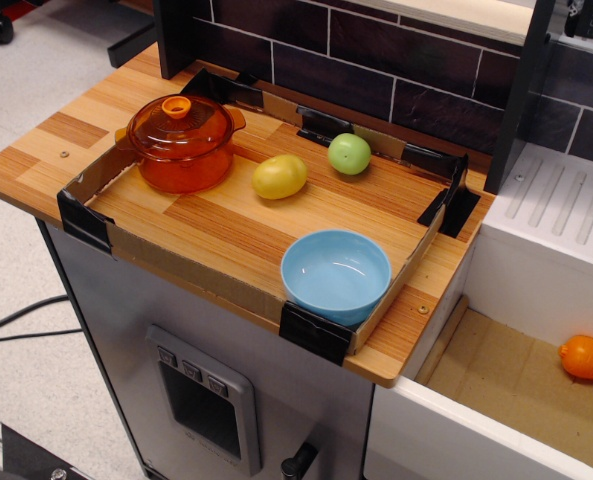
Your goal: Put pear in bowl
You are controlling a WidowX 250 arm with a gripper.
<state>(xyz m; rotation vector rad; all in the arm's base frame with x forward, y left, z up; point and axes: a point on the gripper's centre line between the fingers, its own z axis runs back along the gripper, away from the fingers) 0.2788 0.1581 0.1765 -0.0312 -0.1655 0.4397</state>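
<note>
The pear [349, 154] is a small light green round fruit lying on the wooden counter near the back cardboard wall, right of centre. The light blue bowl [336, 274] sits upright and empty at the front right corner of the cardboard-fenced area, about a hand's width in front of the pear. No gripper or arm shows in this view.
A transparent orange lidded pot [180, 142] stands at the back left. A yellow lemon-like fruit [279, 176] lies between the pot and the pear. A low cardboard fence [196, 270] with black tape corners rims the counter. An orange vegetable [588, 357] lies in the sink at the right.
</note>
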